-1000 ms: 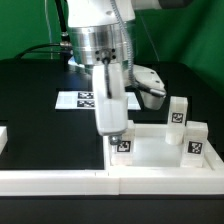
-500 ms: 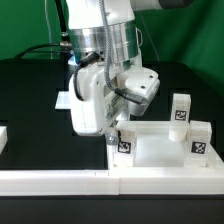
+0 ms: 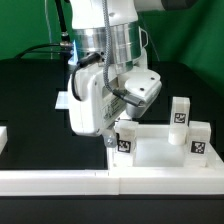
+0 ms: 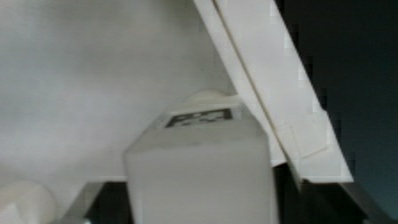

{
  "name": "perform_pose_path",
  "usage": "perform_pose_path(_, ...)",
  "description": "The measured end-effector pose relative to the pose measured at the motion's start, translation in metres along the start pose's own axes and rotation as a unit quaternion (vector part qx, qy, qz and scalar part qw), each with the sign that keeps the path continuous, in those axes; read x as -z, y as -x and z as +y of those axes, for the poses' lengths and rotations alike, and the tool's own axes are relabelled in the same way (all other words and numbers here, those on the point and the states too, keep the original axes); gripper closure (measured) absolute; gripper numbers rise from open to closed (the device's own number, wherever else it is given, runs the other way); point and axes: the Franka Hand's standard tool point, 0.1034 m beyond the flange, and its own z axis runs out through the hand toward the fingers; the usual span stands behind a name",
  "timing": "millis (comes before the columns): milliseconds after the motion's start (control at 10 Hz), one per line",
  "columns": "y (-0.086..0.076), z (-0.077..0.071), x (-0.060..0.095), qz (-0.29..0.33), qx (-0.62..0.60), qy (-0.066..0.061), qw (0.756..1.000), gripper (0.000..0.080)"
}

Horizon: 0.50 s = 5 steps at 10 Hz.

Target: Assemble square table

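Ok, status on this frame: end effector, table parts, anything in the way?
End effector low at tabletop corner, over a leg; grip state unclear. Two more legs upright by tabletop. Border rail in front; nothing blocking.

One large white plastic square tabletop with a raised rim. Three short white tagged block legs: one under the arm, two toward the exterior view's right. One long white border rail. One robot arm.
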Motion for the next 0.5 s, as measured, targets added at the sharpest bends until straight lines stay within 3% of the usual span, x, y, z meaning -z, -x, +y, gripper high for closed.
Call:
perform_pose_path(100, 0.001, -0.001, 0.005, -0.004, 0.007, -0.004, 1.0, 0.0227)
perform_pose_path(200, -0.004, 0.0, 0.018, -0.009, 0.02, -0.012, 1.0, 0.0171)
perform_pose_path(500, -0.02, -0.005, 0.043, -0.012, 0.045, -0.024, 0.999, 0.0151)
